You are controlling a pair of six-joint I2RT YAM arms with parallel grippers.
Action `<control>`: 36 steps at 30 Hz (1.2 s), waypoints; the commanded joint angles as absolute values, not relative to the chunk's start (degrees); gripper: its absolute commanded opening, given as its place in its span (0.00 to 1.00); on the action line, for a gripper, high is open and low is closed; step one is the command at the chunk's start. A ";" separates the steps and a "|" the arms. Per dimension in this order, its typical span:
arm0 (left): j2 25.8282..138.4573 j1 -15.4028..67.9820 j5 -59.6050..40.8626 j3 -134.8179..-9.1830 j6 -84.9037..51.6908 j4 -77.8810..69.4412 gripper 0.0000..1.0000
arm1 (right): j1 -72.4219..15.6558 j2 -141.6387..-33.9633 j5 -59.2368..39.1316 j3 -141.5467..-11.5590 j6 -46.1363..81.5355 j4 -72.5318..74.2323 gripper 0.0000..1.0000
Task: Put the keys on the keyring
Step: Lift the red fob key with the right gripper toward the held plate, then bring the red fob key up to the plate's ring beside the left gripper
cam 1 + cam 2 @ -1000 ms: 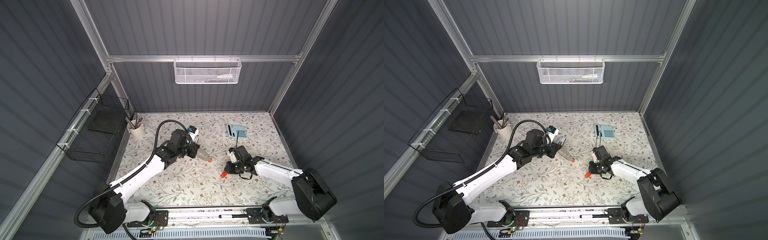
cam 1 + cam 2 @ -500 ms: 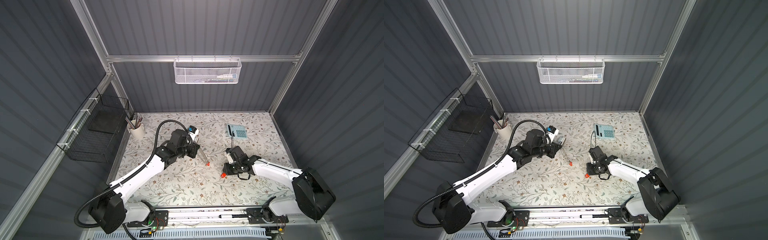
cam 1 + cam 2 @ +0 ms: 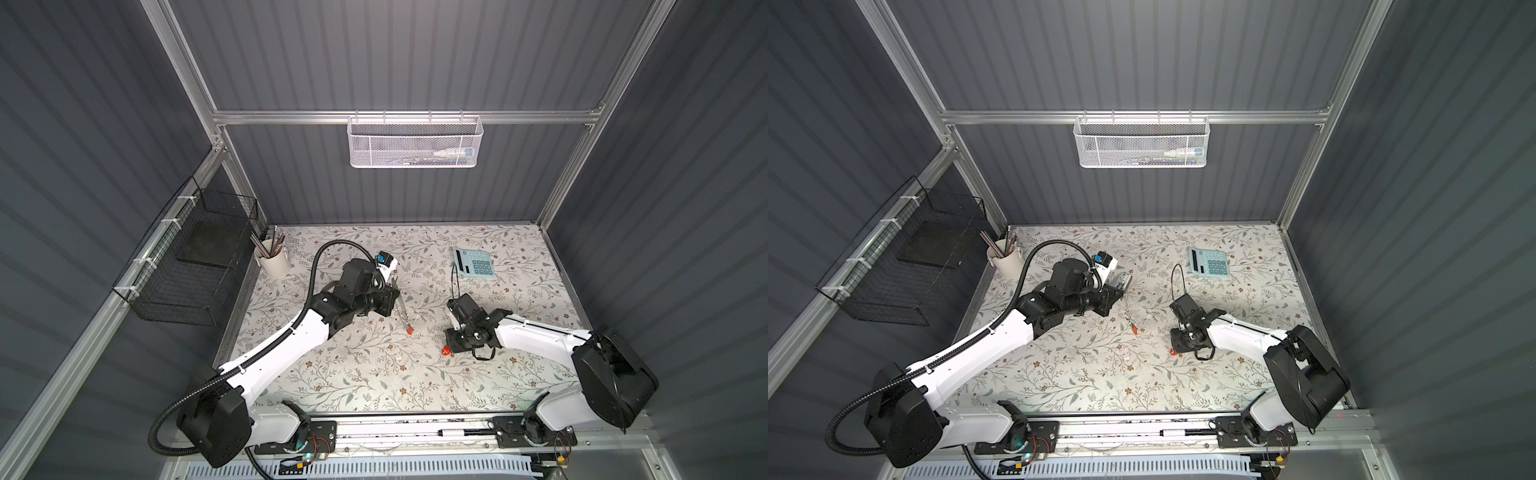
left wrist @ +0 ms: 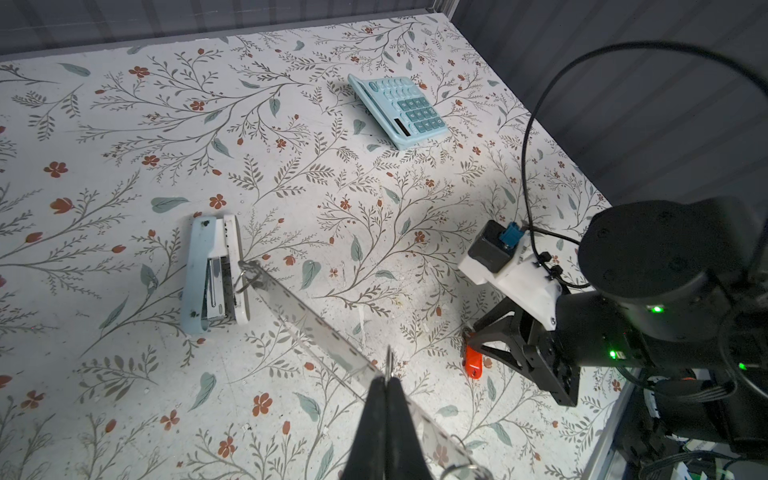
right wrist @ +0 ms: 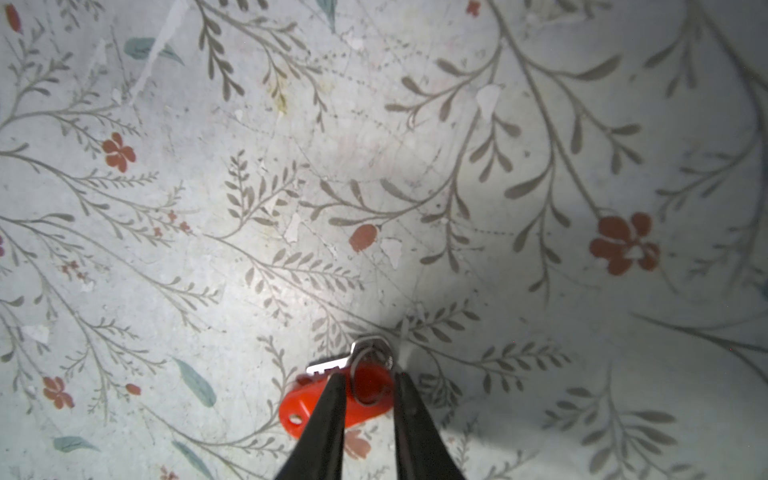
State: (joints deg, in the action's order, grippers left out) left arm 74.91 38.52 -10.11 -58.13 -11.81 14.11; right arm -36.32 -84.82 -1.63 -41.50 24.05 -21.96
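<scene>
My left gripper (image 4: 388, 380) is shut on the keyring (image 4: 307, 320), a thin gray plate with small holes, seen nearly edge-on. In both top views the keyring (image 3: 402, 311) (image 3: 1128, 309) slants down from the left gripper (image 3: 395, 297), and one red key (image 3: 410, 331) (image 3: 1134, 329) hangs at its low end. A second red key (image 5: 332, 405) lies on the table with its metal loop (image 5: 371, 361) up. My right gripper (image 5: 370, 376) is open, its fingers on either side of that loop. In the left wrist view this key (image 4: 473, 365) sits under the right arm's fingers.
A pale blue stapler (image 4: 214, 272) lies on the floral table just behind the keyring's far end. A blue calculator (image 3: 473, 262) (image 4: 401, 110) sits at the back right. A cup of pencils (image 3: 272, 262) stands at the back left, beside a black wire basket (image 3: 187, 266).
The keyring has swung in the left gripper, so its hanging key now points more toward the table's front. The right gripper has shifted slightly left and stays over the lying key.
</scene>
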 commanded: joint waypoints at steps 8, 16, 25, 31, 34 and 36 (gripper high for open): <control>74.94 38.23 -11.58 -59.82 -12.17 12.67 0.00 | -36.51 -83.79 0.70 -42.04 24.44 -23.44 0.18; 75.49 38.23 -11.78 -59.88 -12.04 12.38 0.00 | -36.53 -84.04 1.10 -42.24 24.53 -23.73 0.12; 75.50 38.19 -11.32 -60.21 -10.72 13.06 0.00 | -36.53 -82.68 -0.34 -41.86 23.42 -22.67 0.00; 73.74 38.22 -12.19 -59.68 -6.10 13.85 0.00 | -36.05 -73.33 -6.07 -38.03 19.82 -14.36 0.00; 71.98 38.22 -13.17 -58.65 -2.70 13.74 0.00 | -36.05 -66.26 -10.27 -33.87 18.27 -7.22 0.00; 70.78 38.15 -13.36 -58.32 -0.31 14.22 0.00 | -36.06 -61.08 -12.35 -30.89 16.89 -2.40 0.00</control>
State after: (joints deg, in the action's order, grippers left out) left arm 74.02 38.52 -11.60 -58.11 -5.52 14.33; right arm -36.16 -65.36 -7.64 -34.02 19.73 -10.57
